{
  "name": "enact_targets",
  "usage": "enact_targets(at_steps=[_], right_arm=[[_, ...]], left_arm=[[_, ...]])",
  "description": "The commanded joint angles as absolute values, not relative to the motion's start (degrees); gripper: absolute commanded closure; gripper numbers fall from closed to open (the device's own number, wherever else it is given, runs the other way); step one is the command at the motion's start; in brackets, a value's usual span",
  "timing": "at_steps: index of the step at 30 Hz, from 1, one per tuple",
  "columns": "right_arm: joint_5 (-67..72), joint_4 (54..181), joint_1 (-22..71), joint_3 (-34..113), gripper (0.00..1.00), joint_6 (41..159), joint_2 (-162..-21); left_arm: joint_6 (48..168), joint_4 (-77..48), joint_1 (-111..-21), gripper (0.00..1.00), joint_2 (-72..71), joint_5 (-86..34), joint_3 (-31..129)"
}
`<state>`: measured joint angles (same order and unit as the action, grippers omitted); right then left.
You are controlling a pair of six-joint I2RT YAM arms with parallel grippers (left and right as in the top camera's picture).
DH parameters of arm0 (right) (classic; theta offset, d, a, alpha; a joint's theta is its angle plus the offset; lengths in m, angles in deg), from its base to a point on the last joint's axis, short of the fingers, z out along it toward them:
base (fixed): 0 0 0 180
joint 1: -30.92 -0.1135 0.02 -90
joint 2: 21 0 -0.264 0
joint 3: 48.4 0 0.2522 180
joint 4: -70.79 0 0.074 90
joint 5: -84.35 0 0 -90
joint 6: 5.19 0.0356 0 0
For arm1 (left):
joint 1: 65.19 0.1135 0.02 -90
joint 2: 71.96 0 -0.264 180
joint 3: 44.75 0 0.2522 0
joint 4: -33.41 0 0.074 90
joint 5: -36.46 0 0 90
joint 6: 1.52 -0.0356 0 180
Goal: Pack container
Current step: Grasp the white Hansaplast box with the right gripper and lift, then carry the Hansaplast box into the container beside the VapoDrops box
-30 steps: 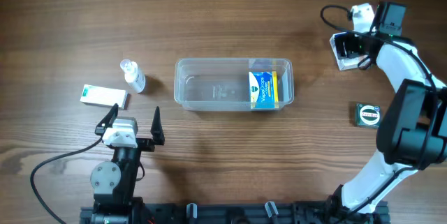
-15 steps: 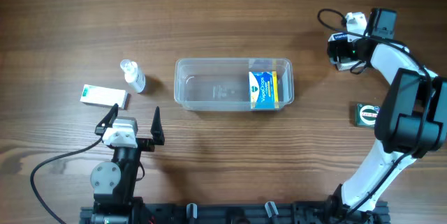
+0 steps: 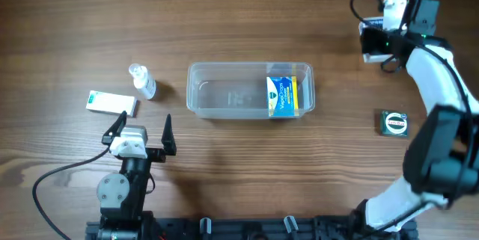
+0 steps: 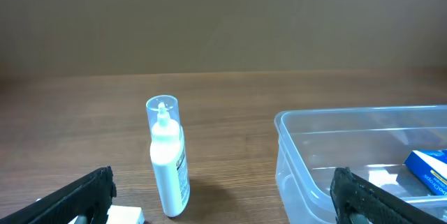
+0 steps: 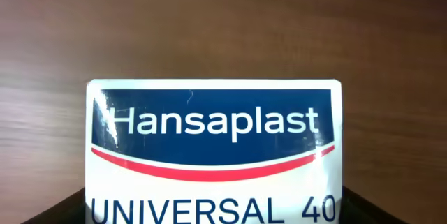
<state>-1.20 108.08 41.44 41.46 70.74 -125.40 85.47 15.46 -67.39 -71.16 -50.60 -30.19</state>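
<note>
The clear container (image 3: 224, 94) lies mid-table with a blue and yellow box (image 3: 282, 95) standing at its right end; its left corner (image 4: 293, 154) also shows in the left wrist view. At the far right my right gripper (image 3: 372, 40) holds a white and blue Hansaplast box (image 5: 213, 147), its dark fingers (image 5: 56, 210) pressed against both lower edges. My left gripper (image 3: 142, 126) rests wide open near the front edge, nothing between its fingers (image 4: 77, 196).
A small clear-capped white bottle (image 3: 142, 81) stands left of the container, also seen in the left wrist view (image 4: 167, 158). A white and green box (image 3: 111, 103) lies beside it. A dark square packet (image 3: 394, 122) lies at the right, near the right arm.
The right gripper has narrowed onto the Hansaplast box and shifted slightly back and to the right with it. The left arm has not moved.
</note>
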Motion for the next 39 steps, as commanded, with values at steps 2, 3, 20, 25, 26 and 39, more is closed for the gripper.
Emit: enact_targets(at_steps=[2, 3, 20, 25, 26, 39], right_arm=[[-1.3, 112.6, 34.1, 41.4, 0.21, 84.4, -114.5], [-1.3, 114.0, 32.4, 41.4, 0.22, 87.2, -113.1], [-9.4, 120.8, -4.0, 41.4, 0.26, 116.4, -107.9], [-13.7, 120.9, -8.9, 41.4, 0.25, 116.5, -110.7], [-14.4, 120.9, -9.3, 41.4, 0.25, 116.5, -111.5], [-18.1, 121.5, -9.7, 41.4, 0.24, 120.0, -121.1]], left_arm=[[84.2, 15.6, -67.6, 0.0, -71.6, -49.9, -30.7], [84.2, 15.6, -67.6, 0.0, -71.6, -49.9, -30.7], [84.2, 15.6, -67.6, 0.0, -71.6, -49.9, -30.7], [84.2, 15.6, -67.6, 0.0, -71.6, -49.9, -30.7], [84.2, 15.6, -67.6, 0.0, -71.6, -49.9, -30.7], [84.2, 15.6, -67.6, 0.0, -71.6, -49.9, -30.7]])
